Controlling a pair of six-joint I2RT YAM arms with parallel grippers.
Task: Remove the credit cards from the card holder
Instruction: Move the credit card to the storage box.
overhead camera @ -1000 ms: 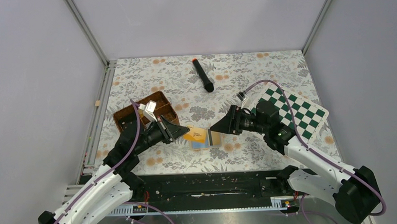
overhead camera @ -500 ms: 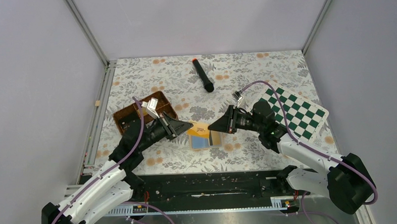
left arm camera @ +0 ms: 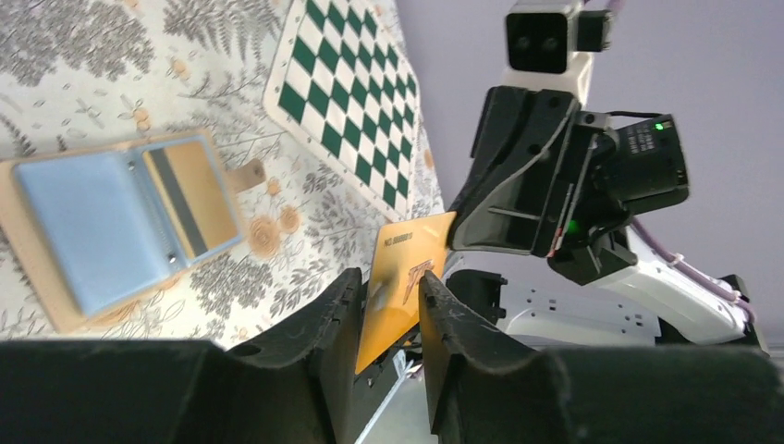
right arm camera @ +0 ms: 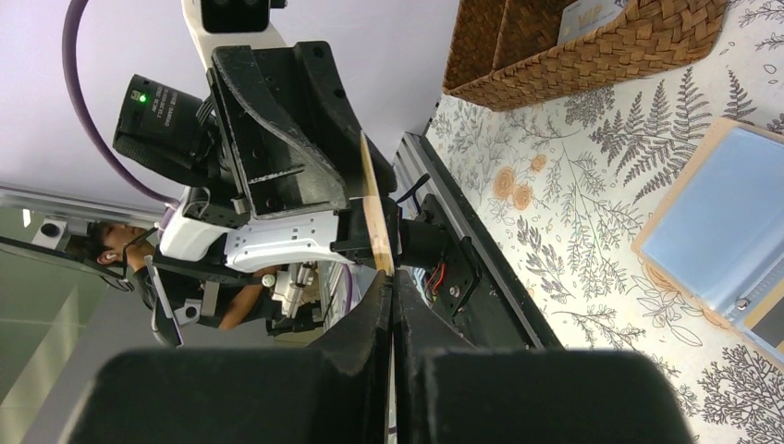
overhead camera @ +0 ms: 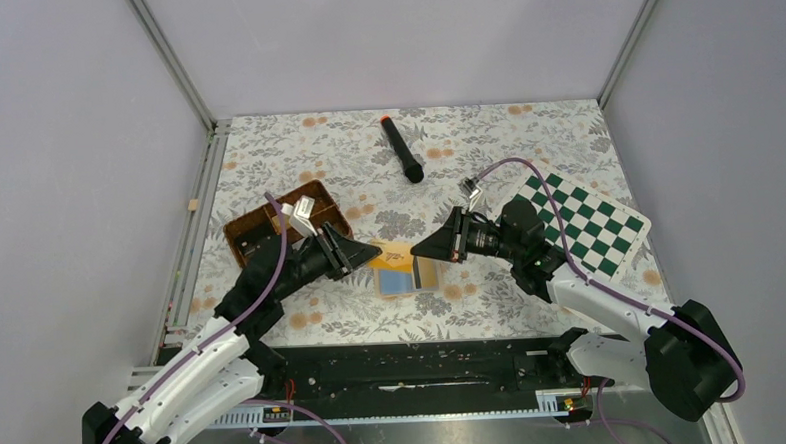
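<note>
An orange-yellow credit card hangs in the air between both grippers. My right gripper is shut on its one end, edge-on in the right wrist view. My left gripper stands open around the other end, with a gap beside the card. From above the two grippers meet tip to tip over the card holder. The tan card holder lies open flat on the table, with a light blue card and a gold card with a dark stripe in it.
A brown woven basket stands behind my left arm, with a white card in it. The green-white chequered board lies under my right arm. A black microphone lies at the back middle.
My right gripper has moved in and shut on the orange-yellow card. My left gripper, shut on it before, has parted its jaws.
</note>
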